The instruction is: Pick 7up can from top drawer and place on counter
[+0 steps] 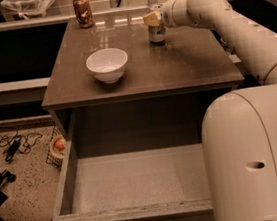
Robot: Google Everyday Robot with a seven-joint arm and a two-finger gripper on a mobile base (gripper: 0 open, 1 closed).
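Camera view: almost done, 7up can (157,32) out of top drawer (137,183), upright on table (139,77). Gripper opening; release under way.

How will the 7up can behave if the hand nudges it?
The hand is at the top of the upright 7up can on the counter. Narrow and tall, it would probably tip from a push up there, then roll. The glossy counter may let it slide.
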